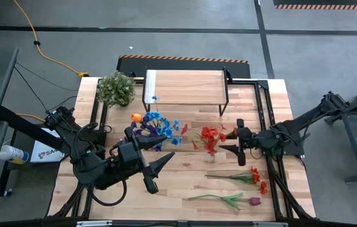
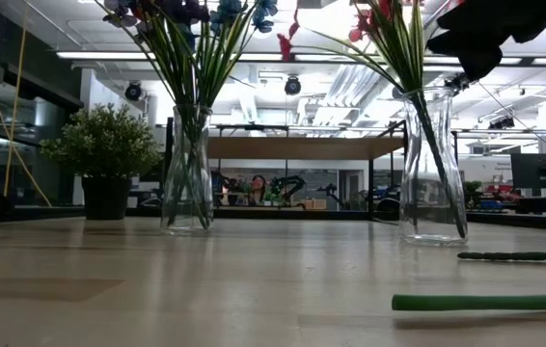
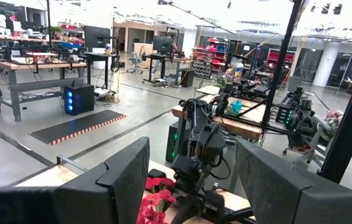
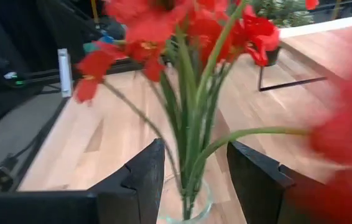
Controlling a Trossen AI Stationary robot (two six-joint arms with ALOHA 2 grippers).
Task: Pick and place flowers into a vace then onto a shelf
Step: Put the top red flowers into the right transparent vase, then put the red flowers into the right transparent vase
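1. Two clear glass vases stand on the wooden surface (image 1: 185, 183): the left vase (image 2: 188, 169) holds a bunch of blue, purple and orange flowers (image 1: 155, 126), and the right vase (image 2: 431, 169) holds red flowers (image 1: 211, 139).
2. The right end effector (image 1: 236, 140) sits just beside the red bunch, on its right in the high view. In the right wrist view its two dark fingers (image 4: 140, 177) stand apart on either side of the green stems and the vase mouth, with a gap to each side; nothing is gripped.
3. The left end effector (image 1: 154, 165) hovers over the surface in front of the blue bunch, with its fingers (image 3: 123, 180) spread wide and empty.
4. Two more red flowers lie flat on the surface near the front right: one (image 1: 245, 178) nearer the red vase, one (image 1: 229, 199) closer to the front edge.
5. The shelf (image 1: 185, 87) stands at the back of the surface with a bare plank top.
6. A bushy potted plant (image 1: 116, 88) stands just left of the shelf.
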